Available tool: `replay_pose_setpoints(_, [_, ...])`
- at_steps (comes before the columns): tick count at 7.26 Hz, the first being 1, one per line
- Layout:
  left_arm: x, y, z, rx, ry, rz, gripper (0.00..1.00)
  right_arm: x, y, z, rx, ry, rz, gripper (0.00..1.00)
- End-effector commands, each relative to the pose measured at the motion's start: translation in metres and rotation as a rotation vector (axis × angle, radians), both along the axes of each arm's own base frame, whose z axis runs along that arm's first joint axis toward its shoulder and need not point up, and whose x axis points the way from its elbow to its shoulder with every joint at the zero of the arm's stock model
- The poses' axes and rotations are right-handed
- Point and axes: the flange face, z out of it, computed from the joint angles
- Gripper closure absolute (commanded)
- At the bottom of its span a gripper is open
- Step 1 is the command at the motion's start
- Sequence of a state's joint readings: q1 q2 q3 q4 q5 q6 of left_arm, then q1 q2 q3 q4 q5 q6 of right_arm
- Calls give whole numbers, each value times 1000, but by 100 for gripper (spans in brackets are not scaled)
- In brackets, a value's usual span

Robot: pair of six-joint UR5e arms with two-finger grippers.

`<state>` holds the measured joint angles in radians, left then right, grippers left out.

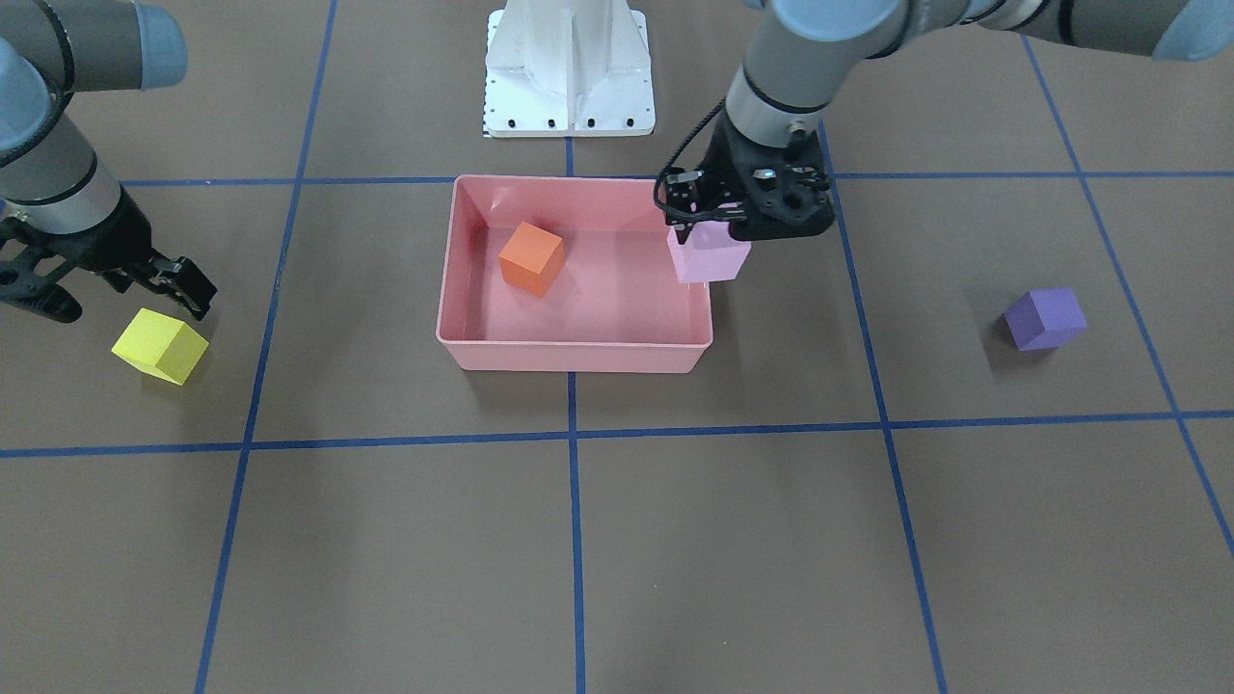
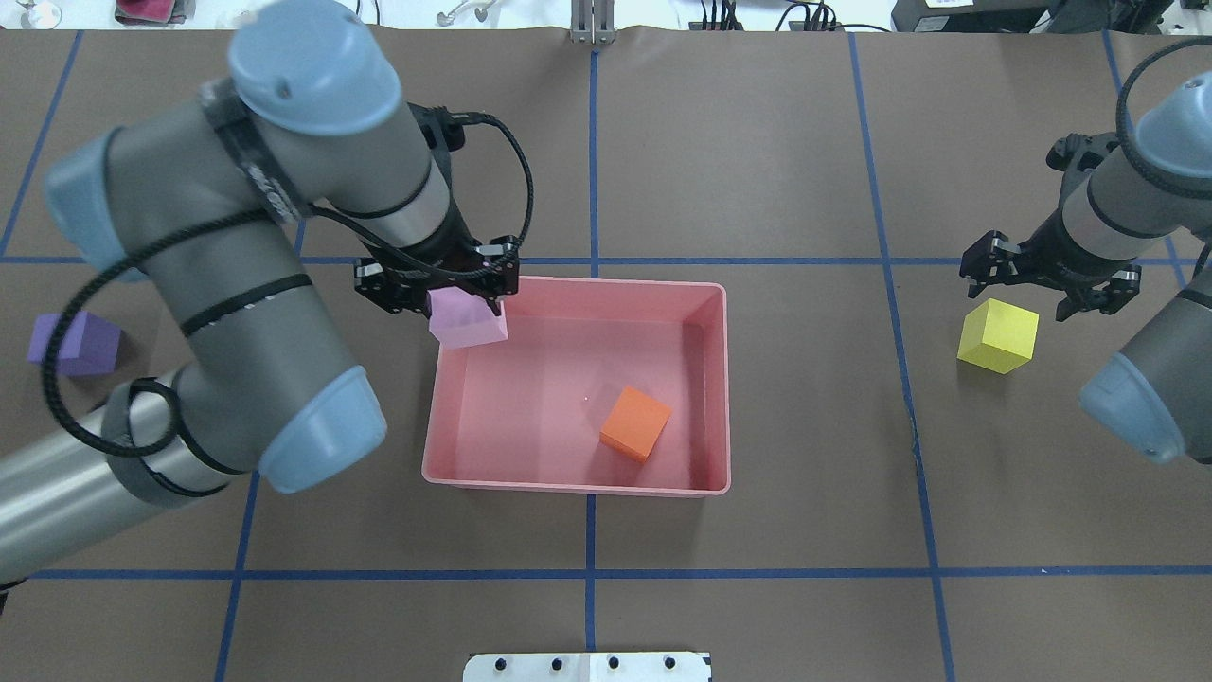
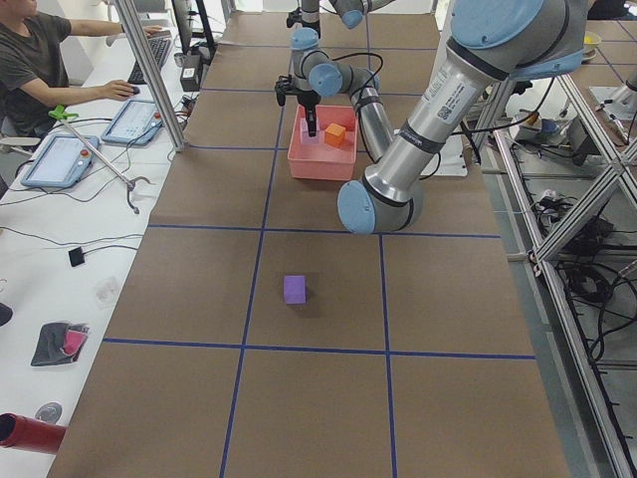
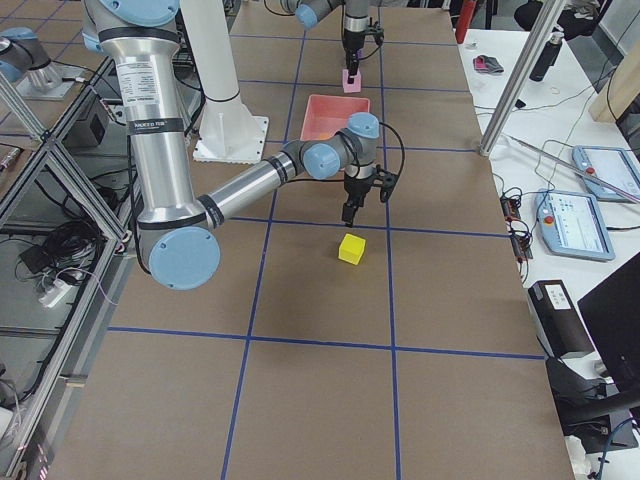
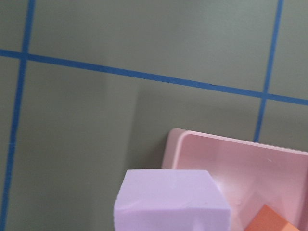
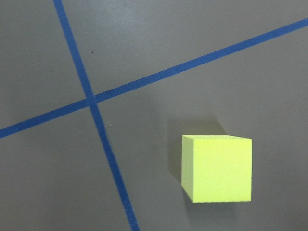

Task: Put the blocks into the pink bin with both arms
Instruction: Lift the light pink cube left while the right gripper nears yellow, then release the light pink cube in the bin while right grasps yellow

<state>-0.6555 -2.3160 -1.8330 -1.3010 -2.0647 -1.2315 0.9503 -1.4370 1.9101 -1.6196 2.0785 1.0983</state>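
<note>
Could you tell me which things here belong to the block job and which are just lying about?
Job: pink bin, orange block, light pink block in left claw, yellow block, purple block, right claw.
Lying about: white pedestal base, side-bench tablets.

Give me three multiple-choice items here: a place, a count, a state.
1. Where is the orange block? A on the table; B inside the pink bin; C held aloft.
2. How many blocks lie on the table? A none; B one; C two.
3. The left gripper is: A shut on the light pink block; B open, empty; C shut on the orange block.
Answers: 1B, it sits on the bin floor. 2C, yellow block and purple block. 3A, it clamps that block above the bin's corner.
</note>
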Motion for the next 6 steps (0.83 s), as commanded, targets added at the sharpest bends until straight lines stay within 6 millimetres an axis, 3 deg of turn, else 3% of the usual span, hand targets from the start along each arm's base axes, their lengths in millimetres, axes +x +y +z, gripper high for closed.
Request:
replay_pose_setpoints(1, [54, 16, 11, -17, -62, 31, 100, 12, -8, 27, -31, 17, -5, 1])
replay_pose_setpoints(3, [69, 22, 15, -16, -79, 44, 100, 9, -8, 44, -89, -20, -2, 1])
replay_pose_setpoints(4, [71, 22, 17, -19, -84, 46, 94, 4, -13, 47, -136, -48, 89, 1])
replay_pose_setpoints(6, [81, 18, 19, -29, -98, 49, 82, -5, -23, 83, -119, -96, 129, 1])
